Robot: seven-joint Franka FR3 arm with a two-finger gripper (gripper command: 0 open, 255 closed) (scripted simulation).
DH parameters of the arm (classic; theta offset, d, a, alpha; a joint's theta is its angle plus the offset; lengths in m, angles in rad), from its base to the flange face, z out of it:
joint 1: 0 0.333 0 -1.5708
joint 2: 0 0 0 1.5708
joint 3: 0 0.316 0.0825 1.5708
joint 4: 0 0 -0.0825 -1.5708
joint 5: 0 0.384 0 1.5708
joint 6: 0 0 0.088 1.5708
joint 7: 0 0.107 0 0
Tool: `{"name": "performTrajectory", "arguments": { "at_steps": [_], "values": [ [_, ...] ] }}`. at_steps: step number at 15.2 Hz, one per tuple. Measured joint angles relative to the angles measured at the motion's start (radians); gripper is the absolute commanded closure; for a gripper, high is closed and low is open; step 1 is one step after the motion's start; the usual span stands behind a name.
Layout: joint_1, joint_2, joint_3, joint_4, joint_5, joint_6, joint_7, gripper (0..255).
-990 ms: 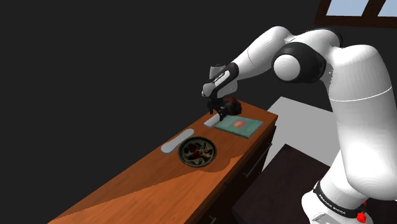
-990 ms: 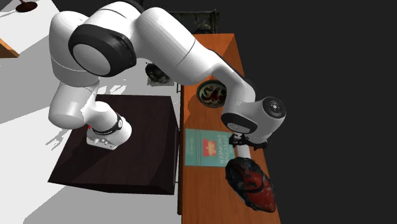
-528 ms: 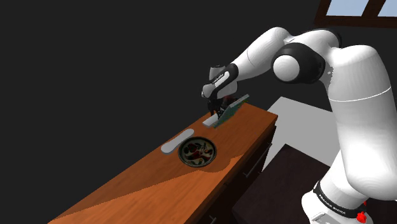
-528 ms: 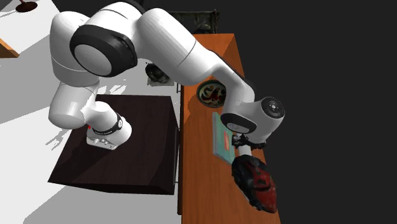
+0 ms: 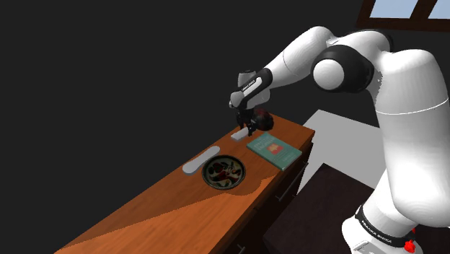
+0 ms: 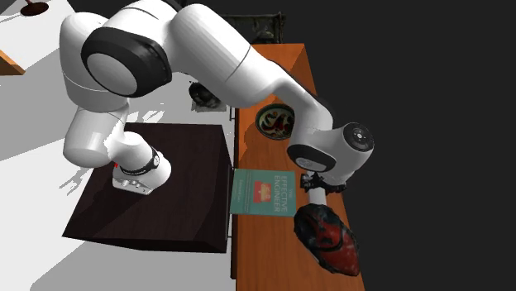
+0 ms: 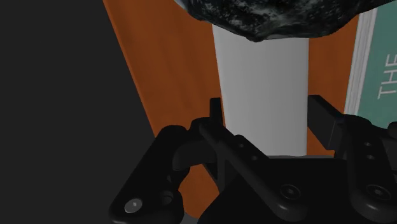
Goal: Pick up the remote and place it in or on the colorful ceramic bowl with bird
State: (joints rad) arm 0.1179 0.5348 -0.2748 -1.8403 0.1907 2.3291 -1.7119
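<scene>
Counter (image 5: 144, 216): long orange-brown wooden top that runs along a black area.
Arm (image 5: 404, 108): white with dark joints. It rises from a dark box stand (image 6: 165, 190) and reaches down to the far end of the counter.
Claw (image 5: 249, 130): black and low over the counter, pointing down. In the wrist view it (image 7: 267, 108) is spread, with one finger (image 7: 216, 111) at each long edge of the remote. I cannot tell whether the fingers actually touch it.
Remote (image 7: 264, 76): pale grey flat bar lying flat on the counter between the claw's fingers. In the shoulder view it (image 5: 239, 134) shows just beside the claw tips, well apart from the bowl.
Bowl (image 5: 224, 173): round and dark, with a red and pale pattern inside. It stands upright on the counter, nearer the middle. In the second exterior view it (image 6: 275, 122) is partly covered by the arm.
Pale oblong thing (image 5: 200, 160): grey, lying flat and just beside the bowl, on the side toward the black area.
Book (image 6: 263, 192): teal cover with a red emblem, lying flat beside the claw. One edge hangs over the counter's front edge toward the stand. White letters reading "THE" show on it (image 7: 382, 70) in the wrist view.
Dark lump (image 6: 328, 238): mottled red and black, sitting at the counter's end just beyond the claw and the remote's far end.
</scene>
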Motion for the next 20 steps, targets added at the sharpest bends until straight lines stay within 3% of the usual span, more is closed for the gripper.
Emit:
{"name": "performTrajectory", "arguments": {
  "at_steps": [20],
  "values": [
    [0.032, -0.16, -0.031, 0.033, -0.06, -0.188, 0.046, 255]
  ]
}}
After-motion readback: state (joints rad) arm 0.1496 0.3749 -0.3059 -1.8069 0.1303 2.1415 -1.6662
